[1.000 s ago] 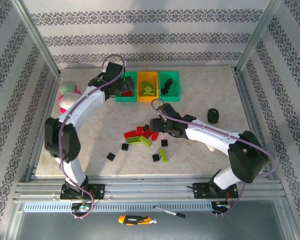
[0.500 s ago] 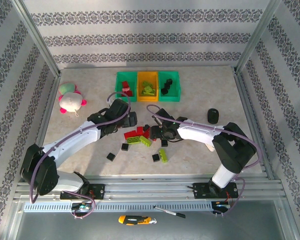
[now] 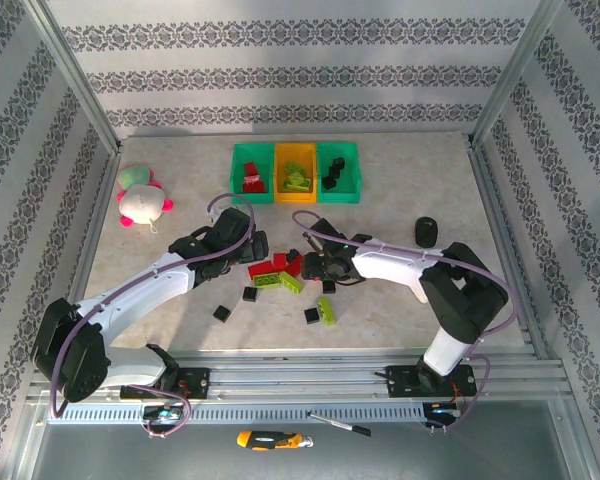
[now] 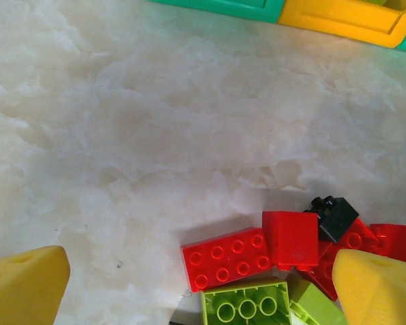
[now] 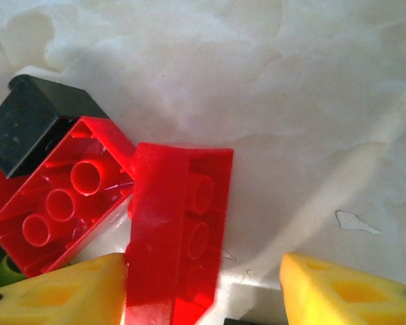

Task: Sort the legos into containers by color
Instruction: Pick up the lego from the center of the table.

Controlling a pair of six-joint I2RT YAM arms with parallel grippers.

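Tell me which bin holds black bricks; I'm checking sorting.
The green bin at the row's right end; the orange middle bin holds lime bricks, the left green bin red bricks.

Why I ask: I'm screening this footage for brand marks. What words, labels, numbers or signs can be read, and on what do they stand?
No text can be read in any view.
Red brick, studs: plain rings, no lettering made out.
Yellow-and-black object, near edge of the top view: too small to show any marking.
Wallpaper: repeating ornament, not script.
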